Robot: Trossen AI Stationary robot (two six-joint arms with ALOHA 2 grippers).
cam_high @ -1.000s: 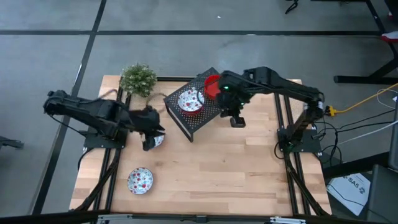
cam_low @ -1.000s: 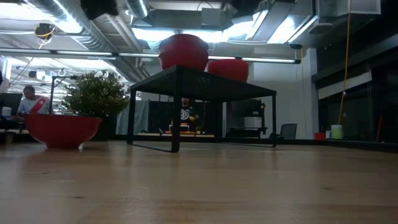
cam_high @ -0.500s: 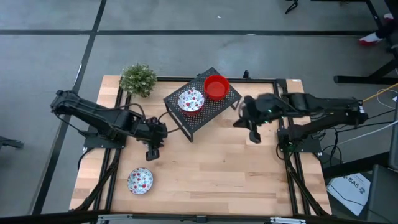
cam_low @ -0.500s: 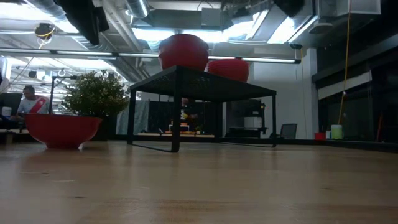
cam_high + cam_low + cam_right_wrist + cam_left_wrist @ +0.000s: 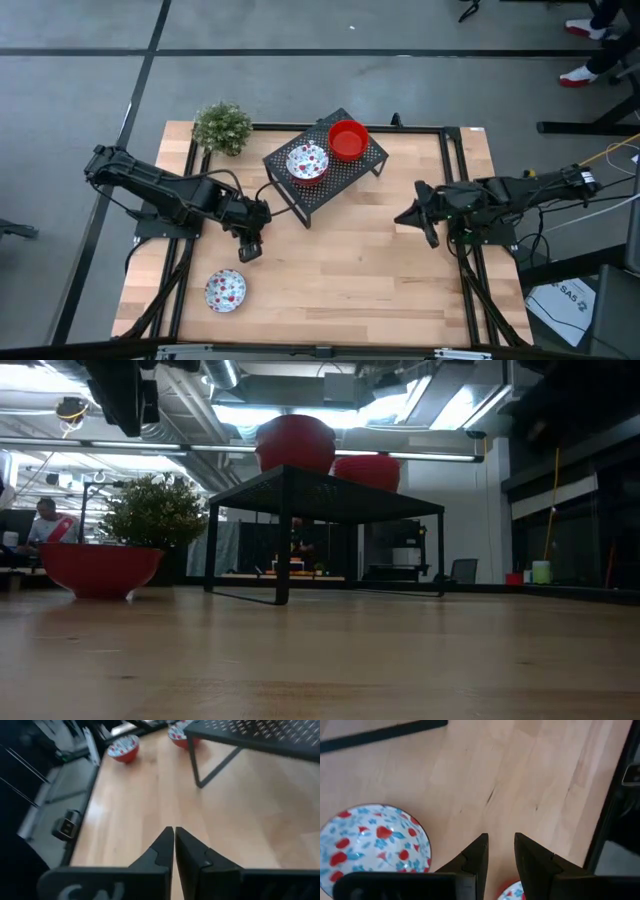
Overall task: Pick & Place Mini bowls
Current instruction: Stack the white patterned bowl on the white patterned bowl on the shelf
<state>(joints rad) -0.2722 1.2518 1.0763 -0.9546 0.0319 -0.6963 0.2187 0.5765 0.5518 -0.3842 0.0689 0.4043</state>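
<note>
A black perforated rack (image 5: 345,172) stands at the far middle of the table. On its top sit a speckled mini bowl (image 5: 307,162) and a plain red one (image 5: 347,140). Another speckled bowl (image 5: 225,290) rests on its base on the table near the front left; it also shows in the left wrist view (image 5: 370,845). My left gripper (image 5: 249,247) hovers left of the rack, slightly open and empty, above a further bowl. My right gripper (image 5: 402,218) is shut and empty, right of the rack.
A small green plant (image 5: 222,127) stands at the table's far left corner. The low view shows a red bowl (image 5: 100,570) on the table in front of the plant. Bare wood lies between the two grippers and along the near edge.
My right gripper has drawn away from the red bowl on the rack, toward the table's right edge and a little toward the near edge; the red bowl stays on the rack. My left gripper has moved a little toward the near edge.
</note>
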